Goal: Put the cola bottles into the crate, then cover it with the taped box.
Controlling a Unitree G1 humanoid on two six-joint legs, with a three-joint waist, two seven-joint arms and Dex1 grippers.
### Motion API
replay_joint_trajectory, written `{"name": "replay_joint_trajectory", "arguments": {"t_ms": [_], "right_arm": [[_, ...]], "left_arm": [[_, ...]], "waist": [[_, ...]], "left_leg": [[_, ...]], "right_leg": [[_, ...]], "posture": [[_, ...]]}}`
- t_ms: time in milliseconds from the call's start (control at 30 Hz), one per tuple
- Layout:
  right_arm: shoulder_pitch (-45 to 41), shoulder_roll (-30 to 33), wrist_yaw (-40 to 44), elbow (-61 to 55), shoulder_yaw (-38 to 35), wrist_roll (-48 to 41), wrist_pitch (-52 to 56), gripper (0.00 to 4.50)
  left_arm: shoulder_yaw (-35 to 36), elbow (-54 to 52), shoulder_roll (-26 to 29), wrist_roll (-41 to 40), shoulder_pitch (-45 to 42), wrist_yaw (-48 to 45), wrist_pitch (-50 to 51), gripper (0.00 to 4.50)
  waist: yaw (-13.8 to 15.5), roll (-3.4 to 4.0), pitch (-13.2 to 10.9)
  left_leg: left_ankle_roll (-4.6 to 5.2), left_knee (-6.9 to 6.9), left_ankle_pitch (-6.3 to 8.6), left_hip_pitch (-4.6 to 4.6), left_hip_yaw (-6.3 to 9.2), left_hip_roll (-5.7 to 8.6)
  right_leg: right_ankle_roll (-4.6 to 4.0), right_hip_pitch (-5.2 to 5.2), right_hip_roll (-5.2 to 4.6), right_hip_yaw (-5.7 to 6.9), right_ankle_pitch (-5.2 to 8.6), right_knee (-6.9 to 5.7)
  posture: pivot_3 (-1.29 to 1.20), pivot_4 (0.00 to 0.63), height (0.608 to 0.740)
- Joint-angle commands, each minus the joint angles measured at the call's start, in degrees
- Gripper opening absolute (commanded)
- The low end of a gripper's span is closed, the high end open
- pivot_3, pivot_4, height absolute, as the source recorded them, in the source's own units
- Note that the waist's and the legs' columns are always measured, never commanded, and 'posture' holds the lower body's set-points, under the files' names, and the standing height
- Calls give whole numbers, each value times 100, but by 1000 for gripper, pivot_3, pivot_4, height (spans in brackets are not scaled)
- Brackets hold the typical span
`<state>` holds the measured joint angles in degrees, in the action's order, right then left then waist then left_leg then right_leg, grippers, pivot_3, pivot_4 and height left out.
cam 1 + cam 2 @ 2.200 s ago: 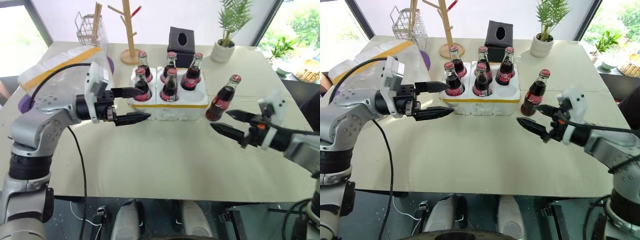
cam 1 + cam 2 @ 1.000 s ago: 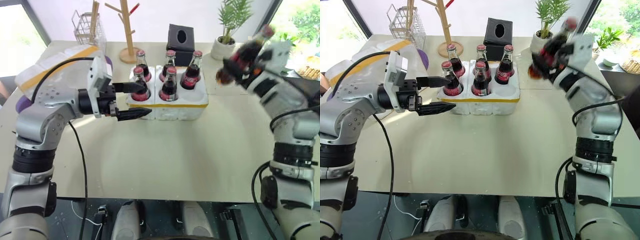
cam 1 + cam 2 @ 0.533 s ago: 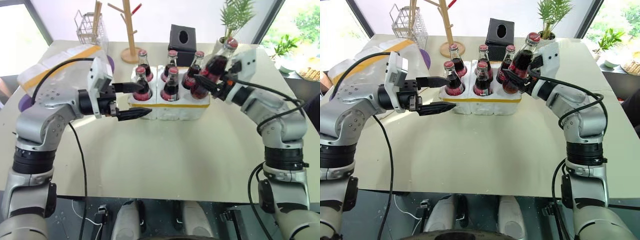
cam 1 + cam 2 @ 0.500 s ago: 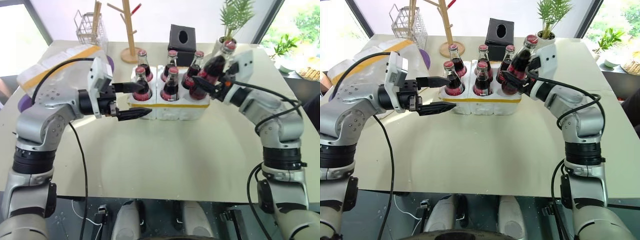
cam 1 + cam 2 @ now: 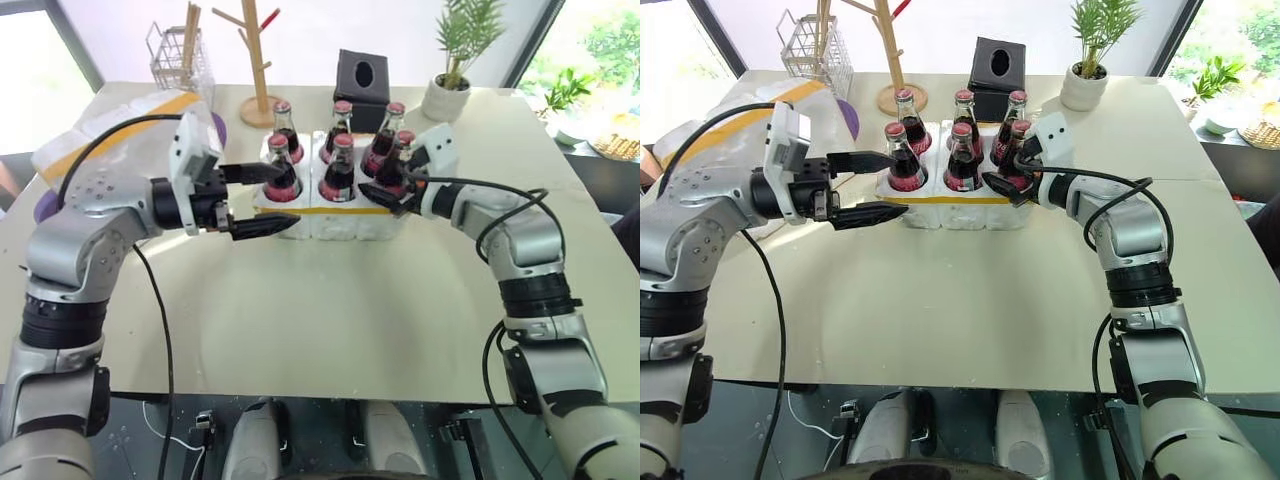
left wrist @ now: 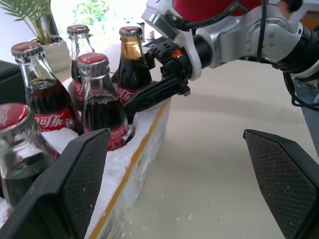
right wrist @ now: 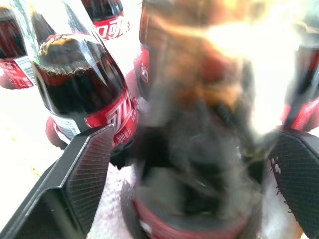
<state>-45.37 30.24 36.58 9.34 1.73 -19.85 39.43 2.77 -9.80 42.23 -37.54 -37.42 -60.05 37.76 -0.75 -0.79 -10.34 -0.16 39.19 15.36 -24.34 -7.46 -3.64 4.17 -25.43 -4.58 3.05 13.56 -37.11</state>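
Both arms are built of rounded silver-grey metal segments joined by black ribbed rings, with thin black cables looping loosely along them. Each wrist carries a white boxy camera housing. The left gripper [image 5: 258, 200] and right gripper [image 5: 385, 183] have slim, tapering black fingers whose inner pads [image 6: 82, 179] bear a fine cross-hatched texture.
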Motion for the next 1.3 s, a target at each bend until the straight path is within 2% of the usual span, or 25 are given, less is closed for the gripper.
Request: {"name": "replay_joint_trajectory", "arguments": {"t_ms": [33, 167, 300, 400, 500, 600, 700, 767, 833, 967, 1133, 1300], "right_arm": [[-107, 623, 581, -602, -626, -436, 169, 4476], [112, 1607, 1288, -859, -1090, -695, 162, 4476], [291, 2340, 2045, -1359, -1780, -1472, 513, 4476], [411, 2460, 2347, -2062, -2213, -2541, 1191, 4476], [459, 2380, 2256, -2614, -2464, -3344, 1623, 4476], [494, 2232, 1993, -2876, -2397, -3625, 1699, 4476], [549, 2195, 1895, -2832, -2237, -3566, 1591, 4476], [544, 2201, 1862, -2767, -2160, -3536, 1551, 4476], [534, 2218, 1845, -2729, -2124, -3547, 1526, 4476], [497, 2250, 1754, -2672, -2094, -3523, 1477, 4476], [562, 2368, 1679, -2800, -2193, -3648, 1527, 4476], [643, 2530, 1609, -2894, -2367, -3842, 1631, 4476]], "left_arm": [[327, -294, 170, -84, 79, 75, 11, 4500], [667, -562, 439, -243, 295, 179, 190, 4500], [1508, -831, 1186, -302, 739, 208, 429, 4500], [2174, -802, 1801, -234, 1187, 52, 518, 4500], [2898, -494, 2365, -4, 1790, -296, 447, 4500], [3739, 334, 2997, 620, 2691, -1032, 115, 4500], [4063, 1313, 3454, 1173, 3230, -1621, -481, 4500], [3851, 2327, 3784, 1504, 3198, -1813, -1146, 4500], [3346, 3299, 4050, 1676, 2822, -1866, -1663, 4500], [1817, 4852, 4213, 2351, 1623, -2192, -2622, 4500], [298, 6440, 3660, 3524, -683, -2174, -3349, 4500], [-494, 7663, 3102, 4374, -2061, -1884, -3713, 4500]], "waist": [[16, 0, 0], [17, -1, 0], [-52, -2, -2], [-99, -1, -3], [-115, -3, -3], [-152, -3, -2], [-135, -3, -2], [-98, -3, -2], [-55, -3, -2], [12, -1, -1], [46, -23, 9], [20, -36, 8]], "left_leg": [[-1, 0, 0, -2, 0, 0], [1, 1, 1, -7, -2, 2], [24, -3, 15, 0, -3, -3], [21, -10, 13, 16, -4, -13], [10, -15, 8, 30, 0, -15], [10, -17, 9, 31, 1, -17], [10, -17, 10, 28, -4, -16], [9, -17, 10, 24, -9, -15], [9, -17, 11, 19, -10, -16], [11, -17, 12, 1, -22, -17], [12, -7, 10, -14, -29, -8], [15, -2, 11, -14, -29, -8]], "right_leg": [[0, 0, -1, 1, 0, 2], [5, 1, -7, 2, 3, 14], [5, -1, 1, 0, 4, 13], [-7, -1, 10, -1, 10, 1], [-15, 9, 10, 1, 14, -4], [-20, 5, 1, 1, 17, 0], [-31, 1, -9, 2, 24, 2], [-35, -3, -14, 6, 25, 4], [-40, -10, -17, 5, 27, 9], [-45, -24, -24, 5, 28, 10], [-32, -31, -12, 7, 18, 0], [-21, -29, -9, 9, 12, -4]], "posture": [[0, 150, 740], [0, 150, 740], [0, 150, 740], [0, 150, 740], [0, 150, 740], [0, 150, 740], [0, 150, 740], [0, 150, 740], [0, 150, 740], [0, 150, 740], [0, 150, 740], [0, 150, 740]]}}
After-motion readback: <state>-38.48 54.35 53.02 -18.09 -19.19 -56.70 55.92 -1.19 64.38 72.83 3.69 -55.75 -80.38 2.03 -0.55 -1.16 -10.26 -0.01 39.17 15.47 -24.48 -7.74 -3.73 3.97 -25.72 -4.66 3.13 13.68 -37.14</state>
